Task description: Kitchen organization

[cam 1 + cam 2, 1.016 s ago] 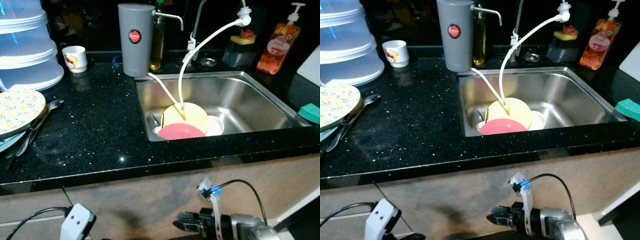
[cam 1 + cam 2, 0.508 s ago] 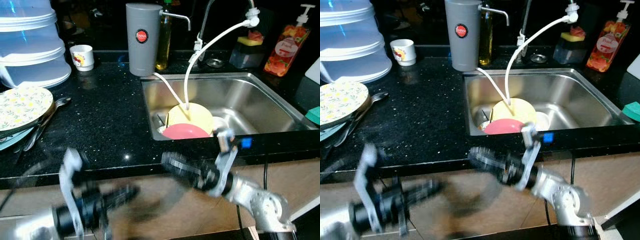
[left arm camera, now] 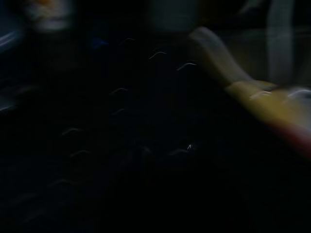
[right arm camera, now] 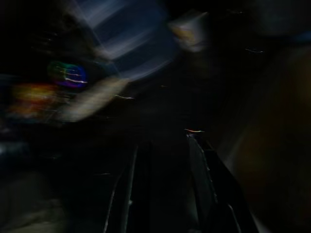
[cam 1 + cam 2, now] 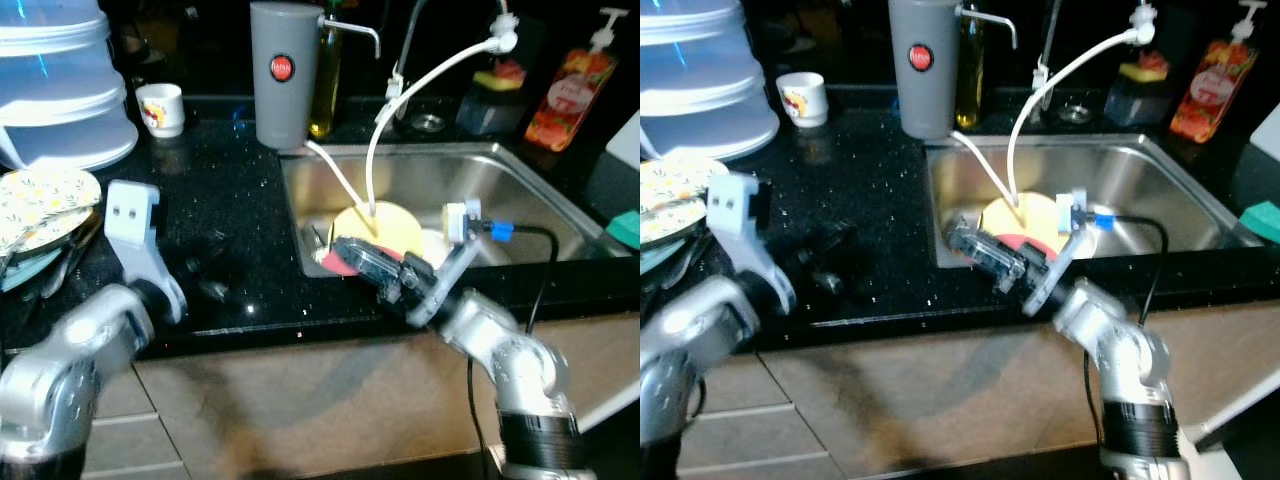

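Three dishes sit in the steel sink (image 5: 520, 200): a yellow plate (image 5: 385, 222) leaning up, a pink plate (image 5: 340, 262) in front of it and a white bowl (image 5: 432, 245) alongside, all just beyond the right gripper (image 5: 345, 250), whose black fingers reach over the sink's front-left corner, above the pink plate. Right wrist view shows its two fingers (image 4: 201, 170) with a narrow gap and nothing between them. Left gripper (image 5: 205, 262) is over the black speckled counter (image 5: 230, 180), well left of the sink; blurred, so cannot tell whether its fingers are parted, nothing visibly held. Further left of it, a floral plate (image 5: 40, 200) on stacked dishes with cutlery (image 5: 70, 255). Beyond it, a stack of clear tubs (image 5: 60, 90) and a small white cup (image 5: 162, 108). Behind the sink: grey canister (image 5: 280, 75), oil bottle (image 5: 325, 75), tap with white hose (image 5: 400, 100), soap dispenser (image 5: 555, 95). Teal sponge (image 5: 625, 225) far right.
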Motion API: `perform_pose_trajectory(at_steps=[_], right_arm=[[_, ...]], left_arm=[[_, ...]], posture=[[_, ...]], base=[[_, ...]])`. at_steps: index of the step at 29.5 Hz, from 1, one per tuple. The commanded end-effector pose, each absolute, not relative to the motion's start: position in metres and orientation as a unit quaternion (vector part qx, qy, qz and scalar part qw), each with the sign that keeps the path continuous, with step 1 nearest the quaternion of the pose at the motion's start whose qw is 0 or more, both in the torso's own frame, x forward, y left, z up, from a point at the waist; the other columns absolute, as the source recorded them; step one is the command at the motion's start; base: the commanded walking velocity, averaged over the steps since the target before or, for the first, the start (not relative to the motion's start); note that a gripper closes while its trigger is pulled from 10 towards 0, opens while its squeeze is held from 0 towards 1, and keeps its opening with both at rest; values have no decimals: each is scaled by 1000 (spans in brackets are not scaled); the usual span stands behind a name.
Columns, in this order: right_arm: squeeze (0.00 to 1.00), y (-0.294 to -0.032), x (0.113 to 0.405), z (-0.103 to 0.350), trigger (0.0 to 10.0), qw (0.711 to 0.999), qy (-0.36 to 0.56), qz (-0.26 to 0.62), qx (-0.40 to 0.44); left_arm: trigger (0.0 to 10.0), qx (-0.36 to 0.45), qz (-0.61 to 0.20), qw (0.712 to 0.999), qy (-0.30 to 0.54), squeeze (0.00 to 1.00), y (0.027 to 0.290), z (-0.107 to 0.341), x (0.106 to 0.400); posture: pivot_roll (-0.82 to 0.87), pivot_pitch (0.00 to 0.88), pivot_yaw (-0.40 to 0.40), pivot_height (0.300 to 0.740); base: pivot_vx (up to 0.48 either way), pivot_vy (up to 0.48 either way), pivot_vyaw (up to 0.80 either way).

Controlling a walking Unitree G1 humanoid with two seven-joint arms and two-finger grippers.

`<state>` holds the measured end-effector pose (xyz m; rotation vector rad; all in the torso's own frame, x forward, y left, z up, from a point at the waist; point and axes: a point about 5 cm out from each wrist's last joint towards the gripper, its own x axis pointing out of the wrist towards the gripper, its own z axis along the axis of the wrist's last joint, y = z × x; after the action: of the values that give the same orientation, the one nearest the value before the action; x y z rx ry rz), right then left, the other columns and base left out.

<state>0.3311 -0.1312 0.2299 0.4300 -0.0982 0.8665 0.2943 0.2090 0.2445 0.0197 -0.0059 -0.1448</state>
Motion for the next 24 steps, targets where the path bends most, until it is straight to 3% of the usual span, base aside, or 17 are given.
perform_pose_trajectory(at_steps=[1, 5, 8, 15, 24], right_arm=[[0, -134, 338, 228, 10000, 907, -45, 377, 184], [0, -134, 346, 232, 10000, 924, -49, 340, 167], [0, -132, 353, 233, 10000, 932, -43, 320, 164], [0, -124, 356, 227, 10000, 934, -20, 326, 143], [0, -118, 358, 225, 10000, 935, -13, 334, 119]], left_arm=[[10000, 32, -14, 999, -14, 1000, 223, 252, 296], [10000, 73, 82, 994, -5, 1000, 250, 258, 293], [10000, 164, 146, 975, 45, 1000, 270, 254, 291], [10000, 217, 158, 955, 129, 1000, 274, 235, 287], [10000, 199, 181, 947, 174, 1000, 278, 221, 283]], posture=[[133, 96, -29, 740], [122, 97, -28, 740], [123, 97, -30, 740], [122, 92, -28, 740], [120, 92, -28, 740]], base=[[0, 0, 0], [0, 0, 0], [0, 0, 0], [0, 0, 0], [0, 0, 0]])
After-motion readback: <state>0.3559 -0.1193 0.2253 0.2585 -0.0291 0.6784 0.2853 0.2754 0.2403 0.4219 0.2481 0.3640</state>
